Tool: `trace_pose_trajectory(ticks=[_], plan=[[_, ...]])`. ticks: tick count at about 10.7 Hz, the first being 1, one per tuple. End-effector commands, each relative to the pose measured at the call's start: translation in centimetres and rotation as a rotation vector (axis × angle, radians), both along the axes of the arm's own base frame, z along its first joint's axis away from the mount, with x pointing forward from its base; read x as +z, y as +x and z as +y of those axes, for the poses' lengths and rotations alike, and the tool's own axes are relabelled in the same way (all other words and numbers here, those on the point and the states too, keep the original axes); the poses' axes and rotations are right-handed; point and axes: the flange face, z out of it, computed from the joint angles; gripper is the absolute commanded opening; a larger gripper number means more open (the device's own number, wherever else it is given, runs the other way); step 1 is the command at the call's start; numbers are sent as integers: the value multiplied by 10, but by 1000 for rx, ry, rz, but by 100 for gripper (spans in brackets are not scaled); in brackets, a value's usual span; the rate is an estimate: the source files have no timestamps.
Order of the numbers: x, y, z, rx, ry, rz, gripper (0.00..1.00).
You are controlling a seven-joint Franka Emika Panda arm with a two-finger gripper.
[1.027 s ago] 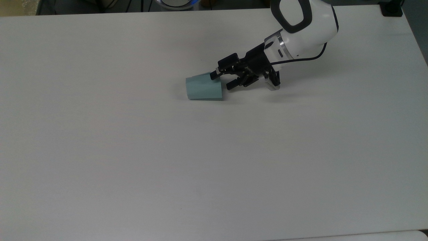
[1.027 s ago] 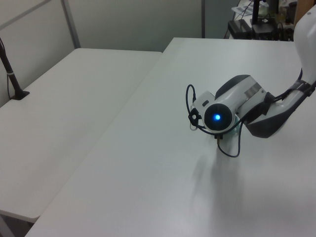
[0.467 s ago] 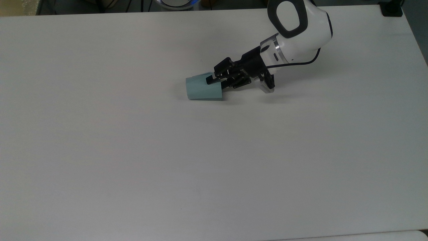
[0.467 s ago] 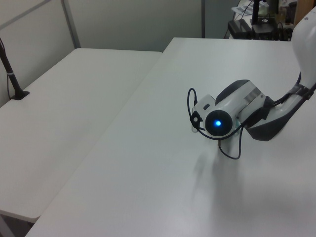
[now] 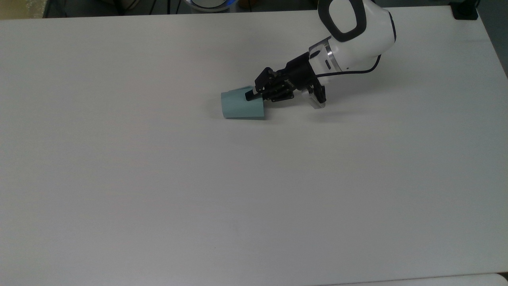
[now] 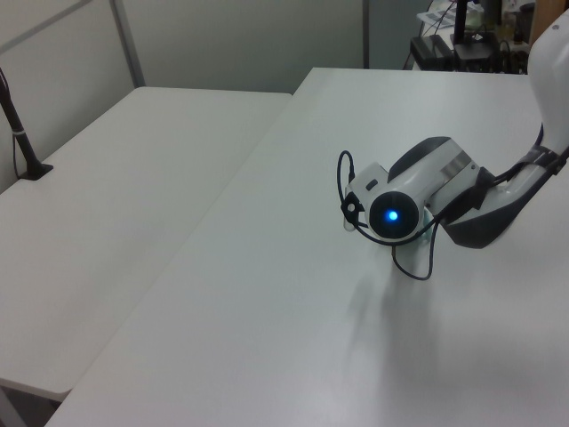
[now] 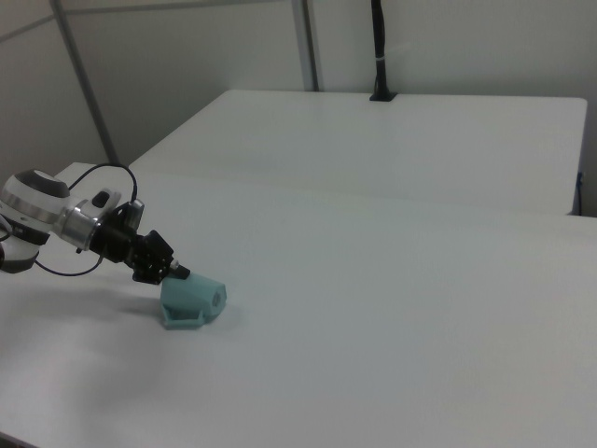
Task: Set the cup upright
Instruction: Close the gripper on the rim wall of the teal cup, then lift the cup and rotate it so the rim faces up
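Note:
The pale teal cup [image 5: 242,105] lies on its side on the white table [image 5: 158,178], with its wide rim toward the top view's right. My gripper [image 5: 252,95] reaches in low from that side and is shut on the upper wall of the cup at the rim. One black finger [image 5: 251,95] lies on the outside of the wall. In the right view the cup [image 7: 193,301] rests with its narrow base pointing right, away from the arm, and the gripper [image 7: 176,273] holds the upper edge of its rim. In the left view the wrist [image 6: 392,215] with a blue light hides the cup.
A second white table [image 6: 116,196] stands beside this one across a narrow gap. A black post [image 7: 380,47] rises at its far edge in the right view. Dark equipment [image 5: 464,10] sits at the top view's upper right corner.
The fingers, wide apart a second ago, have come together on the cup's rim wall. The hand slid slightly toward the cup. The cup has stayed in place.

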Motion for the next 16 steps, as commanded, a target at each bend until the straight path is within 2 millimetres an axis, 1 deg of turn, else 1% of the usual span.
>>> trace_pose_trajectory(ticks=[1,5,6,7,8,9,10,11,12,13,16], plan=[[-12,-3,1,9,24,6,0],[-9,0,-3,8,12,22,0],[-3,4,-7,-2,11,17,0],[8,5,-7,-4,24,10,0],[22,6,-8,-1,38,12,0],[47,11,-12,-8,69,-2,0],[65,15,-18,-28,102,-4,0],[86,19,-19,-33,136,-13,0],[108,24,-24,-41,174,-11,0],[127,27,-33,-58,201,-3,0],[163,45,-76,-142,316,-2,0]])
